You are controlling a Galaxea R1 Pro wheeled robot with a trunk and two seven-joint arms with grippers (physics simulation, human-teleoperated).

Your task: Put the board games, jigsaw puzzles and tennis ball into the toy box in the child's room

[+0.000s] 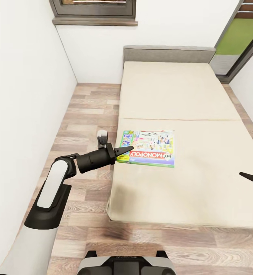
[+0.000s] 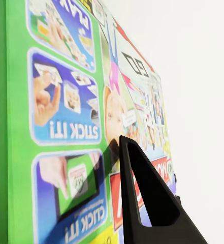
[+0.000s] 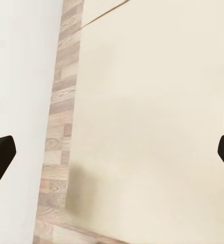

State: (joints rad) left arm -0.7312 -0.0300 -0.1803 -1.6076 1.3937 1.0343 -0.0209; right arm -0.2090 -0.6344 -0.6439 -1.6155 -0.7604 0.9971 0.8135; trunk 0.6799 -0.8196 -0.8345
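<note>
Wood-plank floor (image 1: 84,110) runs under and beyond the left gripper (image 1: 130,148), w/ a strip also in the right wrist view (image 3: 58,152). Small white-and-black object (image 1: 102,138) is part of the left arm, mounted at the gripper's wrist. Plain white wall (image 1: 23,95) is well to the gripper's left. Dark-framed window (image 1: 94,7) w/ brown-grey sill (image 1: 94,21) sits far ahead of the gripper, high up. Green panel (image 1: 241,36) in a dark frame is far ahead and to its right.

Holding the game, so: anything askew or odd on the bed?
Nothing damaged. The Monopoly box is held in the left gripper above the bed's left edge, slightly skewed, its corner just overhanging.
</note>
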